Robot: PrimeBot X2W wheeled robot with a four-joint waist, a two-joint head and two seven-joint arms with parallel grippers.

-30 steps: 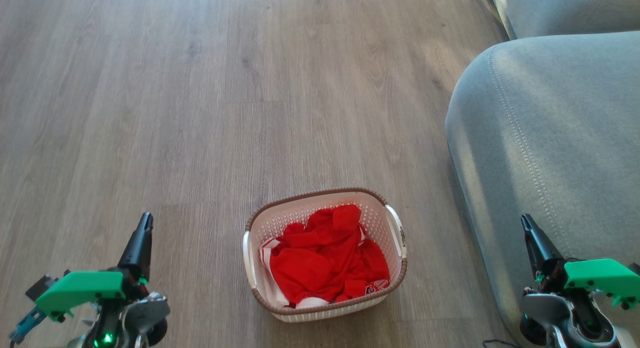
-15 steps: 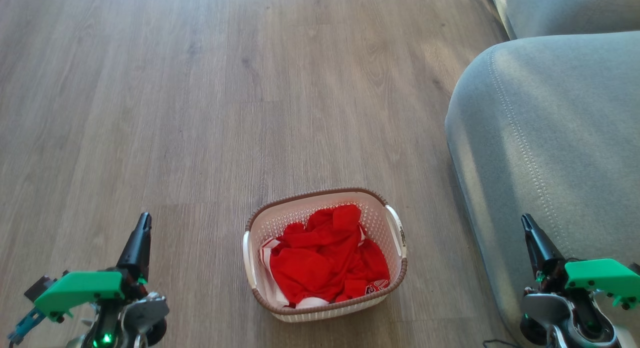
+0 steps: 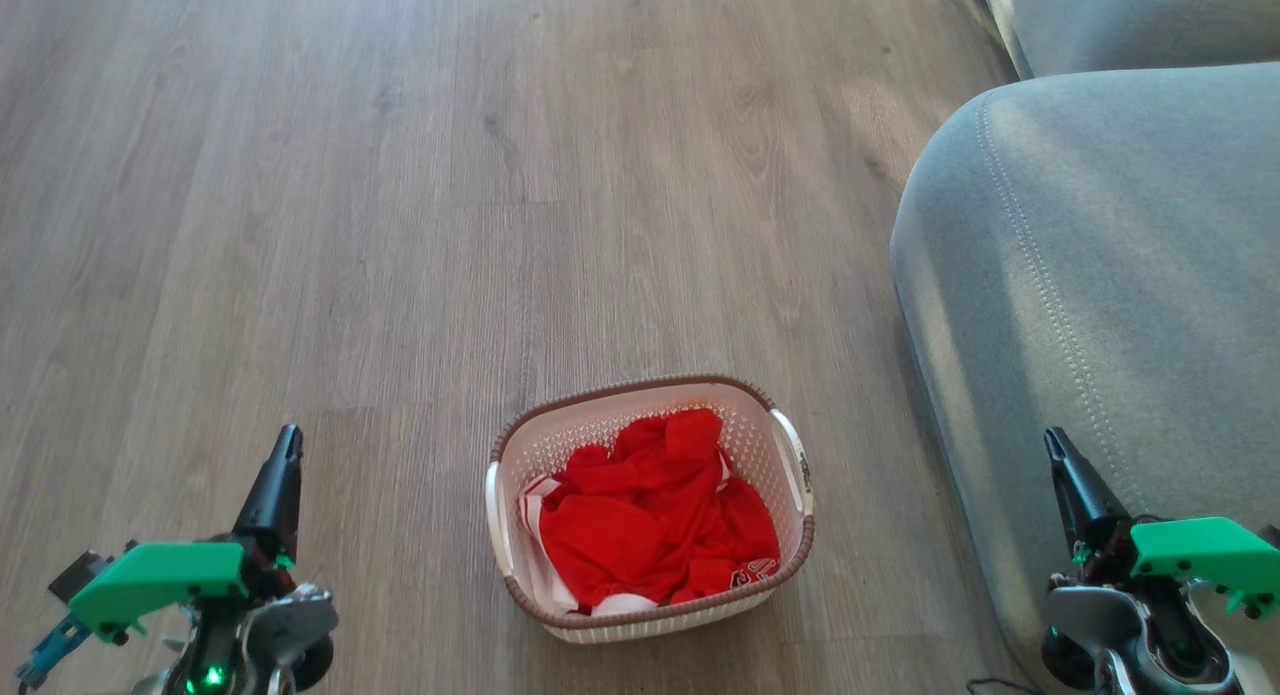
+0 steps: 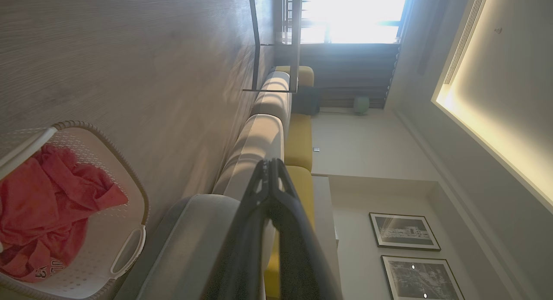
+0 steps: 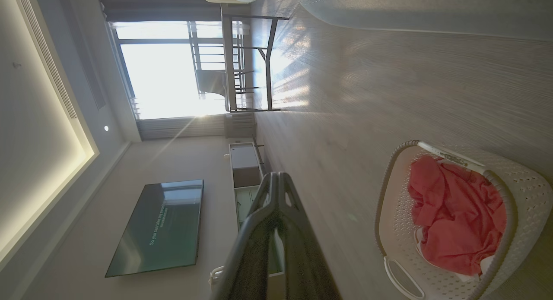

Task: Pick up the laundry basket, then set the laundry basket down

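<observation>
The laundry basket (image 3: 790, 535), white perforated plastic with a brown braided rim and two white side handles, stands on the wood floor at the lower middle of the head view, holding red clothing (image 3: 655, 515). My left gripper (image 3: 286, 443) is shut, well to the basket's left, touching nothing. Off to the basket's right, in front of the sofa, my right gripper (image 3: 1054, 443) is shut and empty too. The left wrist view has the basket (image 4: 129, 183) at its lower left, past the shut gripper (image 4: 271, 164). In the right wrist view the basket (image 5: 391, 192) lies at the lower right, beside the shut gripper (image 5: 276, 177).
A grey sofa (image 3: 1100, 255) fills the right side, close to the basket. Wood floor (image 3: 400, 175) stretches ahead and to the left. A black metal-framed table (image 5: 250, 62), a television (image 5: 160, 226) and a low cabinet (image 5: 244, 166) stand farther off in the room.
</observation>
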